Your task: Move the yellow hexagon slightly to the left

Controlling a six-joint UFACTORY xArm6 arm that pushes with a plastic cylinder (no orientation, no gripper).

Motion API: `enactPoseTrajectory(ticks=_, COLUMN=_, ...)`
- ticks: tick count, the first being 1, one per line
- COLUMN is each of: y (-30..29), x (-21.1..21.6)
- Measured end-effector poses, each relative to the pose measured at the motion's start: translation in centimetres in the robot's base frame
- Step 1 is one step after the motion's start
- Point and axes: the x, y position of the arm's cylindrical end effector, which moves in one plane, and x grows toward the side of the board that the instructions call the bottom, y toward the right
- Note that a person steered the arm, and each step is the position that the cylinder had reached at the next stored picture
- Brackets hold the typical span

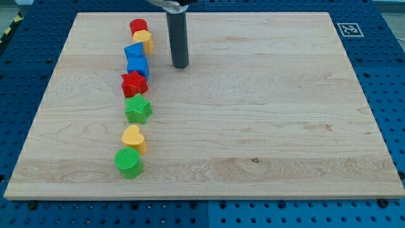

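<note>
The yellow hexagon [144,40] sits near the view's top left of the wooden board [266,114], touching a red block [138,27] just above it. My tip [180,65] is to the right of the hexagon and a little lower, apart from it, level with the blue blocks. The rod rises from the tip toward the view's top.
Below the hexagon runs a column of blocks: a blue block [133,51], a blue block [137,66], a red star [134,83], a green star [138,109], a yellow heart [133,137] and a green cylinder [129,163]. A marker tag [347,28] lies at the top right.
</note>
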Motion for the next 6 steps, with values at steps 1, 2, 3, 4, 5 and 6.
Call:
enactPoseTrajectory(ticks=1, y=-0.6, x=-3.9)
enactPoseTrajectory(ticks=2, y=-2.8, x=-5.7)
enactPoseTrajectory(ticks=3, y=-3.8, x=-5.7)
enactPoseTrajectory(ticks=4, y=-4.4, x=-5.7)
enactPoseTrajectory(ticks=5, y=-5.7, x=-5.7)
enactPoseTrajectory(ticks=6, y=-6.3, x=-5.7)
